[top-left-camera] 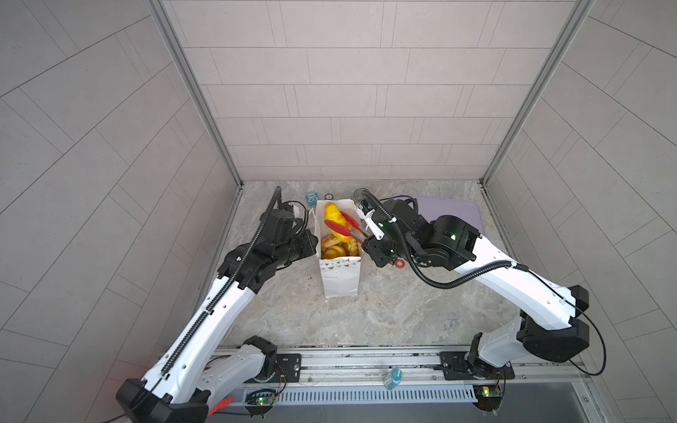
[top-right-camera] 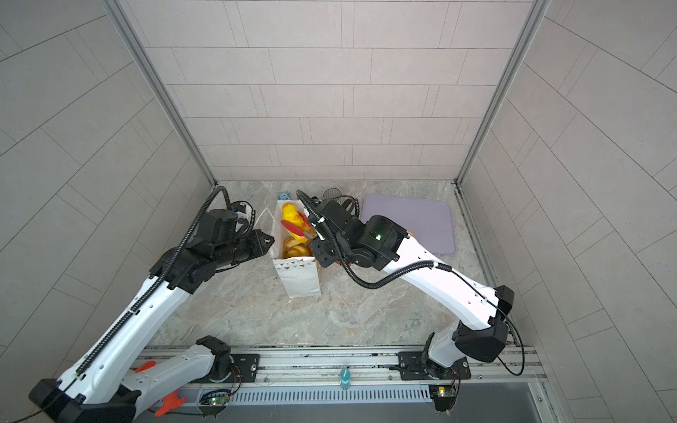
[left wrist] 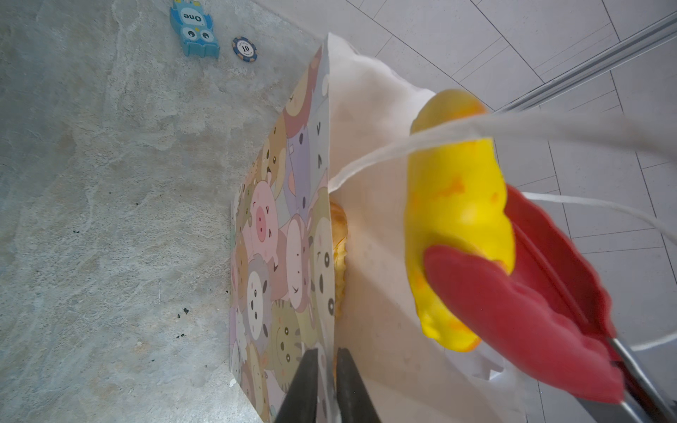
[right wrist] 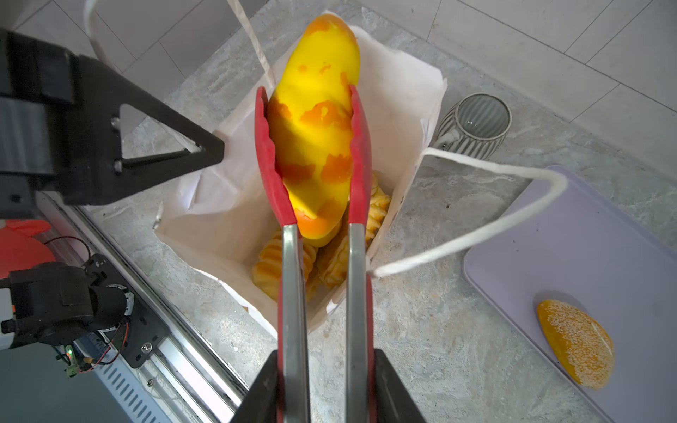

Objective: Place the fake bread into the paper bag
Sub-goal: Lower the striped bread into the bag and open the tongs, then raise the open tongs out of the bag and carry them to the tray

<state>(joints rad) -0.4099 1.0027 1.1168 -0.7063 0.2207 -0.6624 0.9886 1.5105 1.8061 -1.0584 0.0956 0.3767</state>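
Right gripper (right wrist: 326, 373) clamped on tongs (right wrist: 291, 293); red tips pinch a yellow loaf (right wrist: 315, 121), tilted, over the open mouth of the bag (top-left-camera: 339, 278); left gripper (left wrist: 327, 381) closed on the bag's side wall at the rim; bag upright on table (top-left-camera: 403, 311); other breads (right wrist: 269, 263) lie inside it; sesame bun (right wrist: 575, 342) apart, on the tray (right wrist: 586, 256).

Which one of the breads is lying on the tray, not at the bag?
The sesame-speckled oval bun, alone on the lilac tray. The long yellow loaf is clamped in the red-tipped tongs over the paper bag; the braided loaves sit inside it.
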